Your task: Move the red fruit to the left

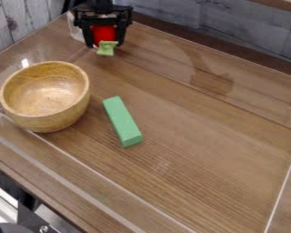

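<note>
The red fruit (105, 35) is small, round and bright red with a light green leaf (105, 48) at its lower end. It sits between the black fingers of my gripper (105, 36) at the far back left of the wooden table (196, 136). The gripper is shut on the fruit and holds it low over the tabletop; I cannot tell whether the leaf touches the wood.
A wooden bowl (45, 95) stands at the left. A green rectangular block (121, 121) lies right of the bowl, near the middle. Clear plastic walls (285, 182) edge the table on all sides.
</note>
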